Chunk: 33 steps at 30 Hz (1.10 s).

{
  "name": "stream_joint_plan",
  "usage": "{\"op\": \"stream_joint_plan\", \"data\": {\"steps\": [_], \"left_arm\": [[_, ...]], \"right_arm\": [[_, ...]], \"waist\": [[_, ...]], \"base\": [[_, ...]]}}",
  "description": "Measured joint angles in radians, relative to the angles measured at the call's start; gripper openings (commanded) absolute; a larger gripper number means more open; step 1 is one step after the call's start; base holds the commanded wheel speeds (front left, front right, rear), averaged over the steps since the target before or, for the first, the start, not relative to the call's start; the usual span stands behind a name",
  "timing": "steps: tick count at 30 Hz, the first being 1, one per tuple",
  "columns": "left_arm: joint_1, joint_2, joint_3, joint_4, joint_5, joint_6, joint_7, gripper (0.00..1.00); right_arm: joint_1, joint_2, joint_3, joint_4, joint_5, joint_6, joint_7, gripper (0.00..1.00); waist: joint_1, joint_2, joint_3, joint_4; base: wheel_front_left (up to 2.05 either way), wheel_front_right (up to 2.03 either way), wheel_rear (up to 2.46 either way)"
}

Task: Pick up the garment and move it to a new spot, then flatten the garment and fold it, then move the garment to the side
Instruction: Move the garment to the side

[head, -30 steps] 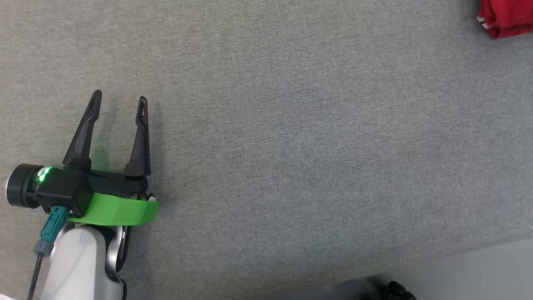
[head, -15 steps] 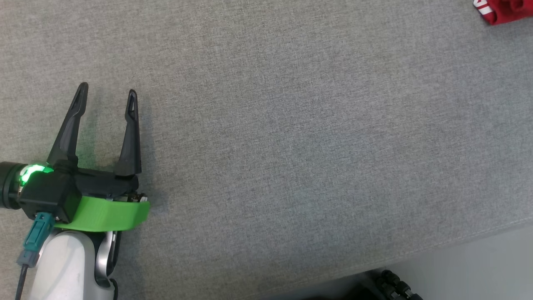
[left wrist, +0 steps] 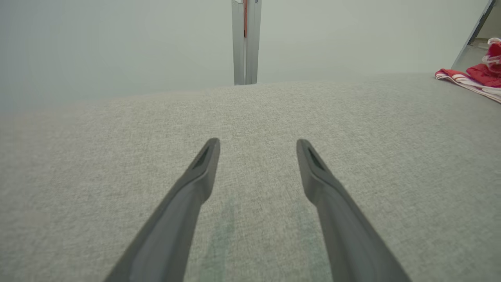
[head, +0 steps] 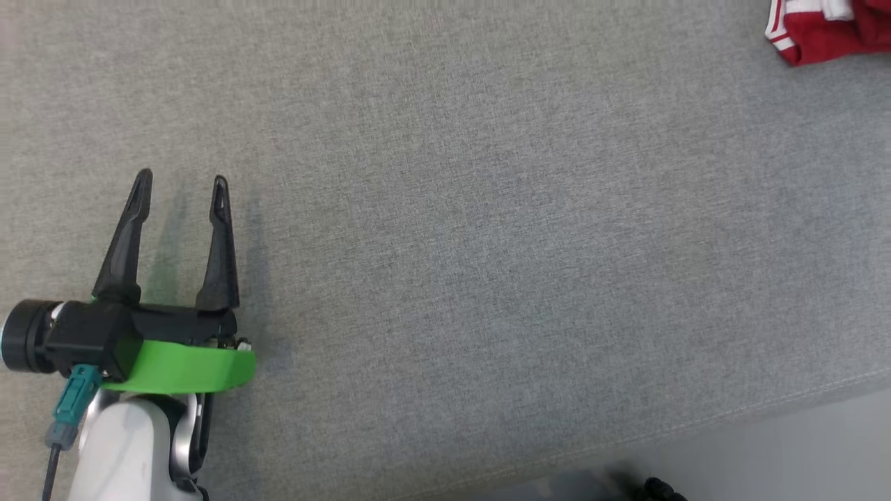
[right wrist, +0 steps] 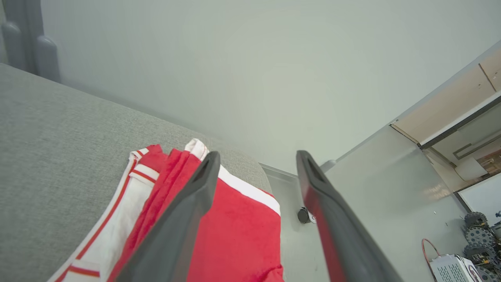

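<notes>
**At the bench's far right end: garment lies aside, both jaws wide**

At the right-hand end of the grey fabric bench [head: 487, 243] the red garment [right wrist: 235, 235] with white trim lies in stacked layers, close to the rounded corner where the bench ends and the floor begins. In the head view it sits at the top right corner, partly cut off by the frame, well apart from the middle of the bench.

Right gripper [right wrist: 258, 154]: jaws wide. One finger crosses over the red cloth and the other stands over the floor beyond the edge. No cloth is pinched between them. I cannot tell whether the fingers touch the fabric.

Left gripper [head: 182, 179]: jaws wide and empty, hovering low over bare bench at the near left, far from the garment.

Judgement on progress: the layered lie of the cloth suggests that the fold is made, and its place at the end of the bench suggests that the last step, moving it aside, is at or near its end. How neat the fold is cannot be judged, since too little of it shows. What seems left is for the right arm to draw clear without dragging the top layer.
</notes>
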Motion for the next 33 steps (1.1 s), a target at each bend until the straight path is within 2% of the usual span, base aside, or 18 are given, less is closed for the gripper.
{"op": "stream_joint_plan", "data": {"steps": [11,20,33], "left_arm": [[0.068,-0.043,0.007,0.093,-0.036,0.015,-0.033,1.00],[0.120,-0.060,0.015,0.157,-0.062,0.022,-0.041,1.00],[0.189,-0.066,0.035,0.187,-0.066,0.022,-0.043,1.00]], "right_arm": [[0.240,0.129,-0.050,-0.199,0.033,0.000,-0.046,1.00],[0.528,0.255,-0.188,-0.391,0.002,0.000,-0.046,1.00],[0.932,0.395,-0.367,-0.599,-0.052,0.000,-0.047,1.00]], "waist": [[0.0000,0.0000,-0.163,0.049],[-0.0001,0.0000,-0.291,0.098],[-0.0001,0.0000,-0.441,0.148]], "base": [[0.00,0.00,0.00],[0.00,0.00,0.00],[0.00,0.00,0.00]]}}
